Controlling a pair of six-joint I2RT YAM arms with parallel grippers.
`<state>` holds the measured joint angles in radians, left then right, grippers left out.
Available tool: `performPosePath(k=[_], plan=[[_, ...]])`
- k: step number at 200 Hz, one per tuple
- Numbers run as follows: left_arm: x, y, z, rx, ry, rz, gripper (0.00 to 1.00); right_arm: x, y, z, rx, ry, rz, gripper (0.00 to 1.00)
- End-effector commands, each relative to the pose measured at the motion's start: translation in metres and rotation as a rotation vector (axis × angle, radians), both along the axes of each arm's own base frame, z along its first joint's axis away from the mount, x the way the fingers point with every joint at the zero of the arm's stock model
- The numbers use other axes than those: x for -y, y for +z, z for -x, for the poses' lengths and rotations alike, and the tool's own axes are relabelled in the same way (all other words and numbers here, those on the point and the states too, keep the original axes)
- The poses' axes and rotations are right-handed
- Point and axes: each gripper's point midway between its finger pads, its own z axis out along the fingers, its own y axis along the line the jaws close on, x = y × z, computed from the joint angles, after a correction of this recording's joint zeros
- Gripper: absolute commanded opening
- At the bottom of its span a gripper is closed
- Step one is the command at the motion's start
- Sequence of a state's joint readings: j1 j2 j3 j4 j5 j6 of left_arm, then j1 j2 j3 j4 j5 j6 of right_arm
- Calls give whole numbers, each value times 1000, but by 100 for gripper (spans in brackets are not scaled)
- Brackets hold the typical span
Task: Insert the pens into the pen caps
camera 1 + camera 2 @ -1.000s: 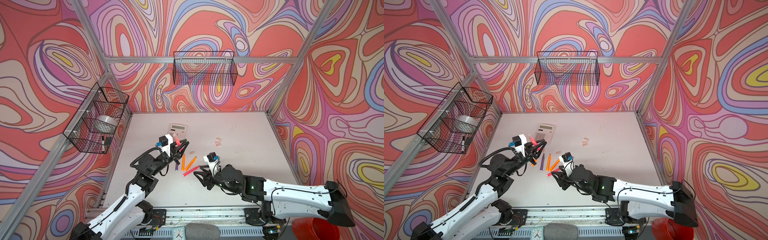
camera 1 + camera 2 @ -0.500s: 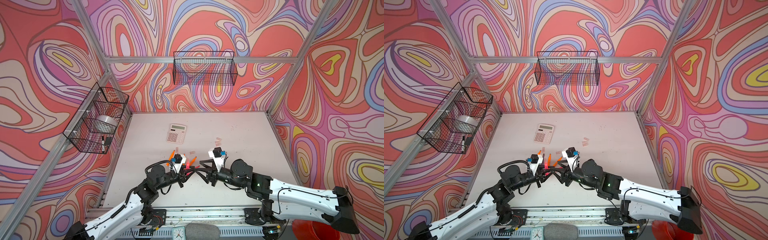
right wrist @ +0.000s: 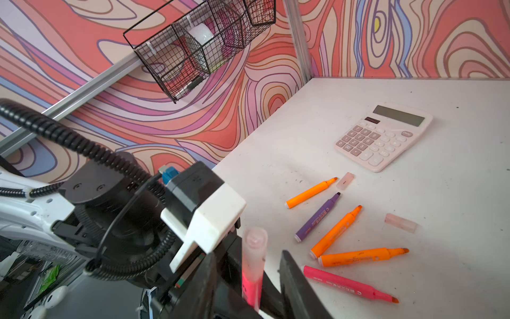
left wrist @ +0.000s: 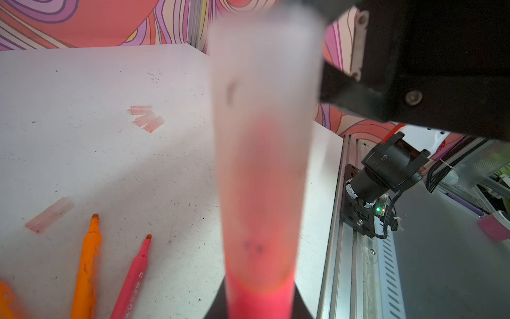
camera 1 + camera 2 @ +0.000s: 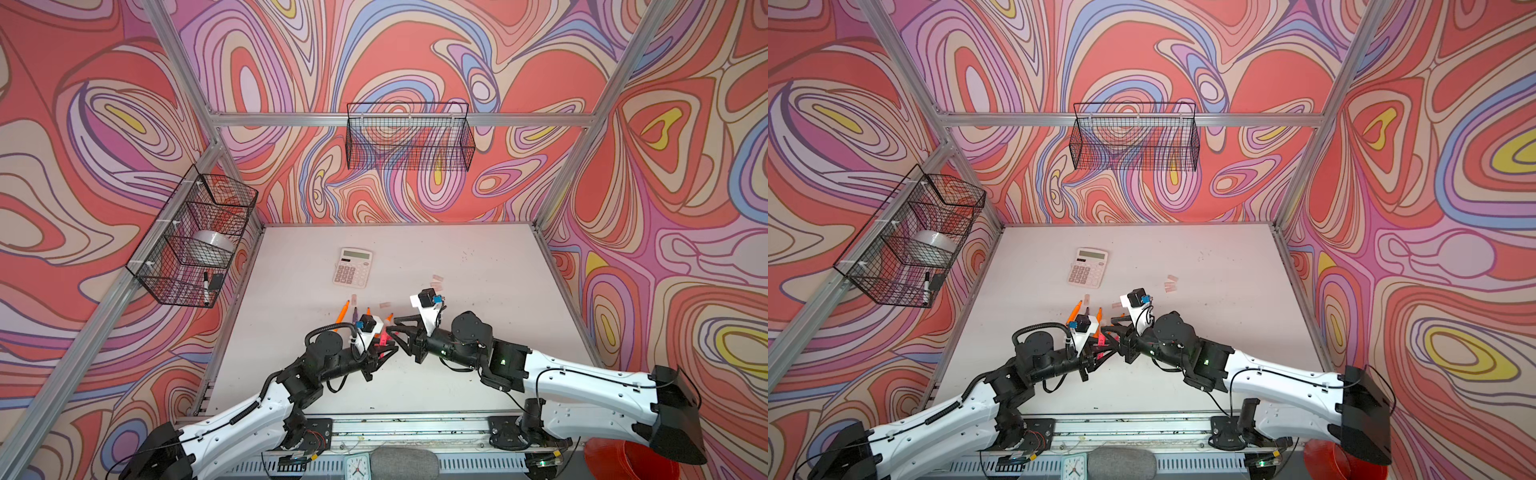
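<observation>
Left pincer (image 5: pixel 383 349) clamped on pink pen (image 3: pixel 249 284) above table (image 5: pixel 282 324), 6 o'clock side, offering capped tip. Right pincer (image 5: pixel 391 326) jaws apart, straddling translucent cap (image 3: pixel 254 243), likely to press it home. Uncapped pens (image 3: pixel 334 229) at 11 o'clock.

We are reading digits on the keys of the calculator (image 3: pixel 383 135): 7, 8, 9 above 4, 5, 6 above 1, 2, 3, with 0 and 00 in the last row. We are making out pale print along the purple pen (image 3: pixel 317 218) and the loose pink pen (image 3: pixel 347 284), too small to read.
</observation>
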<state>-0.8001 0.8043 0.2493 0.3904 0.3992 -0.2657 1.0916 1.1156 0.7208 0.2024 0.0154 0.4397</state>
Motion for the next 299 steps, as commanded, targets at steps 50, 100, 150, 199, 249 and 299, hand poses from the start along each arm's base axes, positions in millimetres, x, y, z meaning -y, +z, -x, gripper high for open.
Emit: performPosePath(k=[50, 100, 150, 199, 249, 299], plan=[[11, 18, -2, 56, -16, -1, 0, -8, 6, -14, -12, -36, -18, 33], [13, 15, -8, 69, 1, -34, 0, -11, 2, -15, -23, -34, -5, 0], [8, 48, -27, 181, 97, 19, 0, 2, -19, -17, -72, -91, 3, 0], [15, 72, -28, 244, 73, 49, 0, 23, -40, -32, -123, -231, 53, 0], [14, 78, -31, 281, 92, 51, 0, 29, -43, -30, -131, -231, 46, 0], [11, 103, -50, 378, 179, 39, 0, -1, -58, -4, -124, -38, 86, 0]])
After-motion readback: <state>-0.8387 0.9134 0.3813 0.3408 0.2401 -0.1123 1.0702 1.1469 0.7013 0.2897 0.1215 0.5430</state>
